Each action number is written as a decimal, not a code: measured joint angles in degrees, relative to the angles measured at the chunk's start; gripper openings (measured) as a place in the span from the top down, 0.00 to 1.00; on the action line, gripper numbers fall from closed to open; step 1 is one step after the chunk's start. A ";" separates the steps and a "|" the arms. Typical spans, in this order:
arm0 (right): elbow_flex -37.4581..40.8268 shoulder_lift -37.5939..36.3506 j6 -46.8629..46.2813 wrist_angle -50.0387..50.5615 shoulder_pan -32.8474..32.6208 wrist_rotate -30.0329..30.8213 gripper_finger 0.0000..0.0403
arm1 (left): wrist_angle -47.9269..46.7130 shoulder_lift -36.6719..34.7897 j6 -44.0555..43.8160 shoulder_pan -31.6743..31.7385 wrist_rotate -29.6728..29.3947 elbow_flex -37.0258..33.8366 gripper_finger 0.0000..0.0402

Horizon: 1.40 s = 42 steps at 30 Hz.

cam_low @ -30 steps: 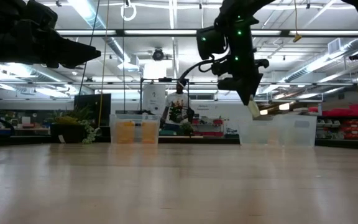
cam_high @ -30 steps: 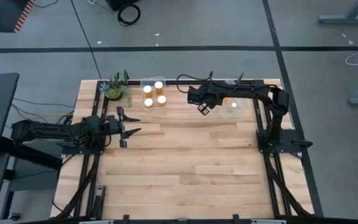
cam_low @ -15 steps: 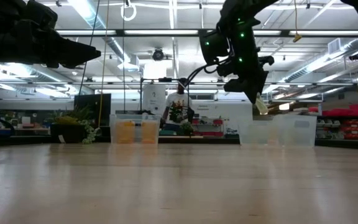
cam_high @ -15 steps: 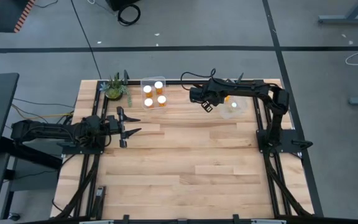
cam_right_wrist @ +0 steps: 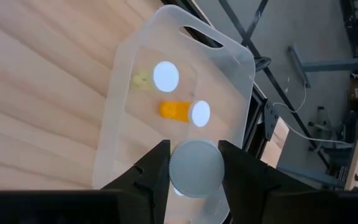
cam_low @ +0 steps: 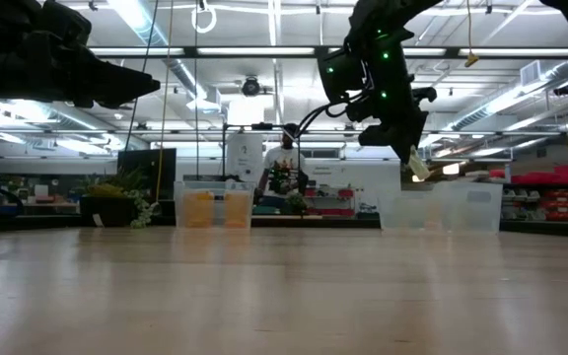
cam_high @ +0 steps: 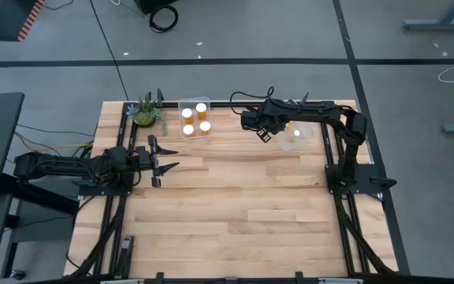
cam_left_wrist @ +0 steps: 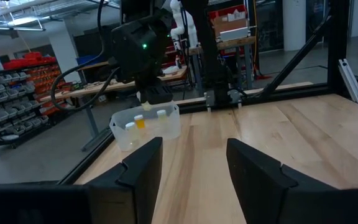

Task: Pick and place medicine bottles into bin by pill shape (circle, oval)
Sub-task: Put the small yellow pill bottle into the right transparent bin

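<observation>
So the right gripper (cam_high: pixel 264 136) is up near the top middle of the high view, hanging just off the left edge of a clear bin (cam_high: pixel 298 136) that sits at the back right of the wooden table (cam_high: pixel 235 197). Its fingers are clamped on a medicine bottle (cam_right_wrist: pixel 196 168); in the right wrist view you can see the round white cap squeezed between the two dark fingers (cam_right_wrist: pixel 151 171), right over the near end of that bin. Inside the bin there are already three bottles, all standing with their caps (cam_right_wrist: pixel 166 76) facing up, one of them showing an orange body. In the low view the right gripper (cam_low: pixel 414 163) sits high in the upper right part of the frame, above the bin (cam_low: pixel 442 207), well clear of the tabletop. A second clear bin (cam_high: pixel 195 118) is at the upper left of the table with four orange bottles (cam_high: pixel 187 113) standing in it, and a small potted plant (cam_high: pixel 145 112) is just to its left. The left gripper (cam_high: pixel 162 160) is parked at the left side of the table with its fingers spread wide apart and nothing between them, which the left wrist view (cam_left_wrist: pixel 188 168) shows clearly.
</observation>
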<state>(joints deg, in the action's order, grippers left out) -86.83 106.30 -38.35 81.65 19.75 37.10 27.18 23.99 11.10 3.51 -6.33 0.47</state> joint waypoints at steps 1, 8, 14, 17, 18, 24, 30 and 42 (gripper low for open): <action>0.00 0.00 0.00 0.00 0.00 0.17 0.66 | 0.01 0.00 0.00 0.00 0.00 0.00 0.53; 0.66 0.00 0.00 -1.29 0.00 0.85 0.66 | 0.02 0.00 -0.01 -0.01 0.00 0.00 0.53; 6.64 0.05 0.21 -5.88 0.56 0.79 0.66 | 0.00 0.00 0.01 0.02 0.00 0.00 0.53; 9.22 0.07 0.66 -8.35 1.07 0.77 0.66 | 0.00 0.00 0.01 0.00 0.00 0.00 0.53; 9.89 0.07 0.87 -9.52 1.26 0.77 0.66 | 0.00 0.00 0.01 -0.01 0.00 0.00 0.53; 12.68 0.09 1.49 -12.79 2.39 0.44 0.66 | 0.00 0.00 -0.01 0.00 0.00 0.00 0.53; 14.89 0.09 2.70 -15.99 2.38 0.20 0.66 | 0.00 0.00 0.00 0.00 0.00 0.00 0.54; 15.82 -4.68 3.92 -18.05 2.37 -0.17 0.66 | 0.00 0.00 0.01 0.00 0.00 0.00 0.54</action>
<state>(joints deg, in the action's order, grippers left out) -71.00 101.62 -34.43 63.60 22.12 36.93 27.18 23.99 11.11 3.51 -6.33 0.47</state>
